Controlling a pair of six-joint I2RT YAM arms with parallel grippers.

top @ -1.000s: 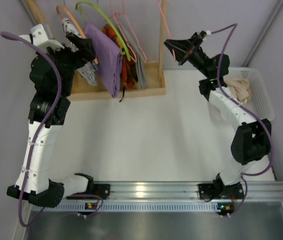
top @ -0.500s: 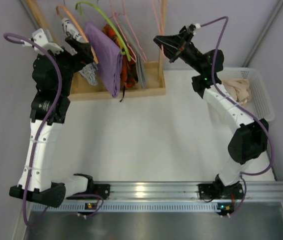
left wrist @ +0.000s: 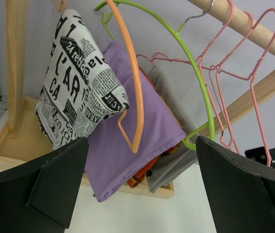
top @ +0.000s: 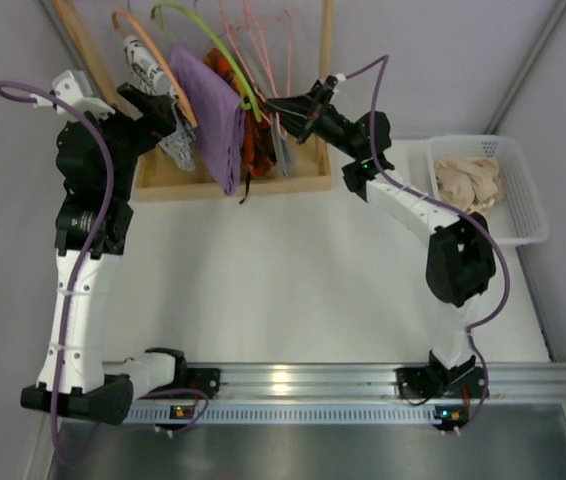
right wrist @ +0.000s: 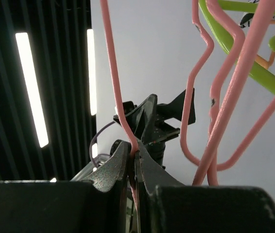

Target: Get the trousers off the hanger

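Holding hanger [right wrist: 111,73] at rack [top: 293,183] rail, presumably for rehanging | right fingers [right wrist: 118,162] pinched on its wire | left fingers [left wrist: 55,179] wide, beside rack | trousers [top: 468,180] in basket [top: 523,205] right of rack, already freed

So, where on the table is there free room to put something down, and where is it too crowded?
Freest: the bare table bordered by the rack base, the left arm, the right arm and the metal rail. The basket has the trousers in it. Crowded: the rack, where garments and pink hangers hang tightly and the right gripper holds the hanger.
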